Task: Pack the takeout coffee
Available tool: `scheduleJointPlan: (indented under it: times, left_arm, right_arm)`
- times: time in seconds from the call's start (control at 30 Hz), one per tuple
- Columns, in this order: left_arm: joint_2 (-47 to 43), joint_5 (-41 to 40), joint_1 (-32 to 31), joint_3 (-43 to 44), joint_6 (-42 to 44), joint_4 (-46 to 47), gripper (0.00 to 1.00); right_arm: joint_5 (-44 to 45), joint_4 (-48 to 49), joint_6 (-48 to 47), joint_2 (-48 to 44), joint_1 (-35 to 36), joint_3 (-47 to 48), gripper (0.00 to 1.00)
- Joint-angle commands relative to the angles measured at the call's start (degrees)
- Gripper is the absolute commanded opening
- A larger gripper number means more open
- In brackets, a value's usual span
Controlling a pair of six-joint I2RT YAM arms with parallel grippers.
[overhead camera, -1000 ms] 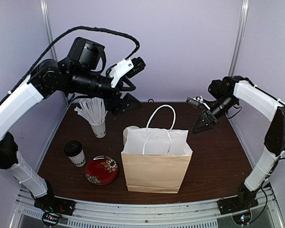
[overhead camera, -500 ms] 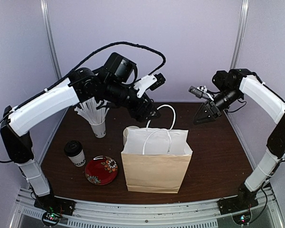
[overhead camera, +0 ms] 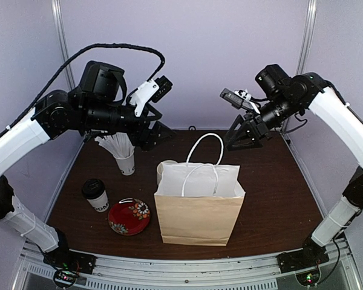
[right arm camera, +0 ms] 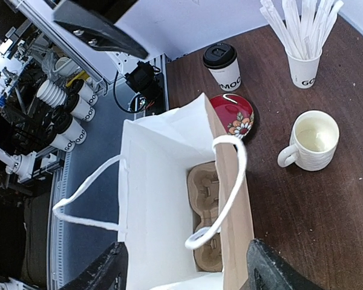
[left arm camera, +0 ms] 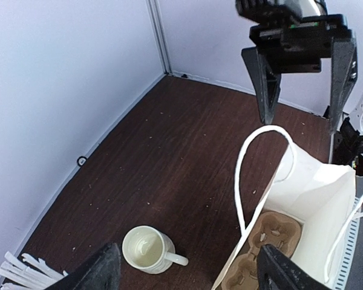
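Top external view is showing the mug (overhead camera: 161,168) almost wholly hidden behind the paper bag (overhead camera: 198,202), and the bag's bottom is not showing from there. Both wrist views are looking down into the bag, where a cardboard cup carrier (right arm camera: 207,205) is lying on the bottom, partly covered by the bag's wall and handle. The takeout coffee (overhead camera: 95,194), black lid on, is standing near the table's left edge, just beside the red plate (overhead camera: 129,216) and apart from the bag; its lettering is only partly readable. The left wrist view is missing it altogether and is cutting off the straw cup (overhead camera: 126,162) at its corner. The left gripper (overhead camera: 157,133) is hanging above the straws with fingers spread wide, gripping nothing. The right gripper (overhead camera: 243,138) is hovering over the bag's far side, fingers likewise spread. Bare table (overhead camera: 278,193) is lying open right of the bag and behind it.
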Motion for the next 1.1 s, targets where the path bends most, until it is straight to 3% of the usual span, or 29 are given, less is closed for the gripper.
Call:
scheduleJointPlan:
  times: [0.0,0.07,0.2,0.27,0.6,1.07]
  left_arm:
    - [-2.9,-5.4,0.4,-3.0,-2.7,3.2,0.81]
    - [-4.1,-6.6,0.3,-3.9,-3.8,3.3,0.81]
    - [-6.1,-8.4,0.3,-6.0,-3.7,3.7,0.81]
    - [-6.8,-8.5,0.3,-6.7,-3.4,3.7,0.81]
    - [-7.5,-10.4,0.3,-9.4,-0.6,4.7,0.81]
    - [-6.9,-10.0,0.3,-10.2,-0.3,5.1,0.81]
  right_arm:
    - [1.4,0.5,4.1,6.4,3.2,4.1,0.68]
    - [2.8,1.8,5.6,7.4,4.5,5.2,0.62]
    - [3.5,1.4,5.7,8.6,4.5,9.3,0.12]
    - [5.4,1.1,4.7,8.0,4.1,10.1,0.00]
    - [9.1,-4.0,-0.7,4.8,-4.9,14.0,0.00]
    - [1.5,-2.4,-6.9,-0.7,-2.1,-3.0,0.00]
